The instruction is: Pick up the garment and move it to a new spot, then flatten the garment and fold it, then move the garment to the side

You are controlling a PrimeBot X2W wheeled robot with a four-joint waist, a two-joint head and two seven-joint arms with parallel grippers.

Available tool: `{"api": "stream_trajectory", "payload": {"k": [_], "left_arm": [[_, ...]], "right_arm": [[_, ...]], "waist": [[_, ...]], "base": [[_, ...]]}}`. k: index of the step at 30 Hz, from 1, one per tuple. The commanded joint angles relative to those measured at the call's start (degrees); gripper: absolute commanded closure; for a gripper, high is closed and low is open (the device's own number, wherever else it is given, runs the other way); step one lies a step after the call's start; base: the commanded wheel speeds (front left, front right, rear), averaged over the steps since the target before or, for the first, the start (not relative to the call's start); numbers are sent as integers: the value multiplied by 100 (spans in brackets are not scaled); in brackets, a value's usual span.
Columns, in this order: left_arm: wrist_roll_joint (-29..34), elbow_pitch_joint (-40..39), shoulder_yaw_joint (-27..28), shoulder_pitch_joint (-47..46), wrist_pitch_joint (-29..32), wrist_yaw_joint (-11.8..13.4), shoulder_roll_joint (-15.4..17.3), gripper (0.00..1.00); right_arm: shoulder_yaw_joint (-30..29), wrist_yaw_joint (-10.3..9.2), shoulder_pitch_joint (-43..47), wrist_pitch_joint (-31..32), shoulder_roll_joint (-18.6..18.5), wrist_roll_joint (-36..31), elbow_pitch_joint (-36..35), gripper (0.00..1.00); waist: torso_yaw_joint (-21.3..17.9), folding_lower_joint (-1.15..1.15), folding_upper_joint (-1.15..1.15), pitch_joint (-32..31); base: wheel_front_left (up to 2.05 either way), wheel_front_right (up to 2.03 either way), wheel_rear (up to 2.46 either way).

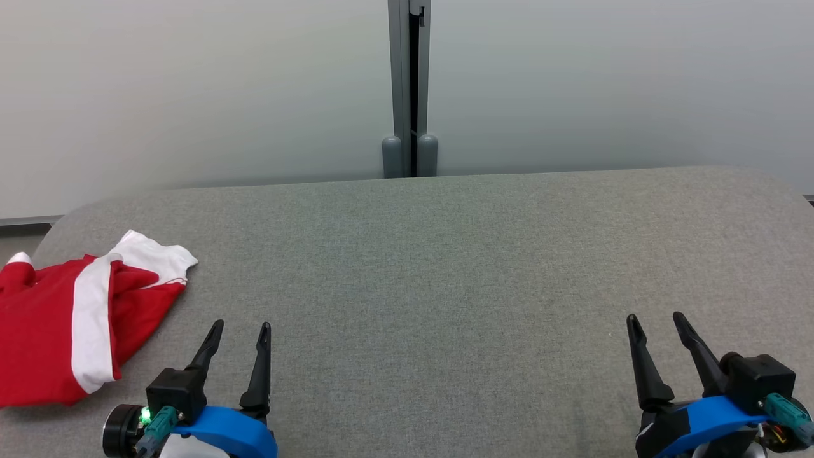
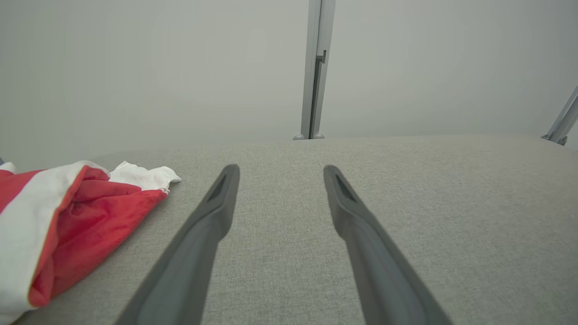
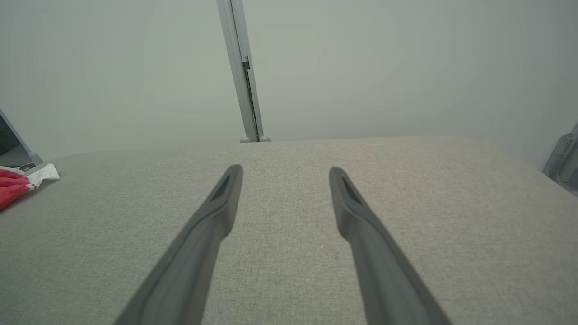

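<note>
1x red/white garment (image 1: 57,324). 2x robot hands: left hand (image 1: 242,324), right hand (image 1: 654,315). 1x grey desk (image 1: 445,286). 1x metal post (image 1: 399,89). 2x wall panels (image 1: 191,95).

grey fabric table (image 1: 445,267) | red-white garment (image 1: 57,324) crumpled, left edge

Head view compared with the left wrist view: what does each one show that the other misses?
Head view: the open right gripper and a green light on the left wrist. Left wrist view: a slanted metal strut at the far right edge. Both: the red-and-white garment on the grey table, the open left gripper, and the upright grey post behind.
</note>
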Motion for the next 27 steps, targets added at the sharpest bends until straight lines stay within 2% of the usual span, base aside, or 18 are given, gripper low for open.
{"api": "stream_trajectory", "payload": {"k": [1, 18, 27], "left_arm": [[117, 26, -27, -84, -61, 42, 43, 0], [113, 132, 3, -110, -95, 87, 7, 0], [102, 119, 115, -181, -95, 191, 7, 0]], "right_arm": [[-6, 12, 37, -30, 4, -121, -23, 0], [-34, 8, 55, -21, -26, -134, -54, 0], [15, 8, 71, -5, -55, -173, -221, 0]], "waist": [[-6, 0, 0, -1], [18, 0, 0, 9], [381, 0, 0, 38]], "base": [[0, 0, 0], [0, 0, 0], [0, 0, 0]]}}
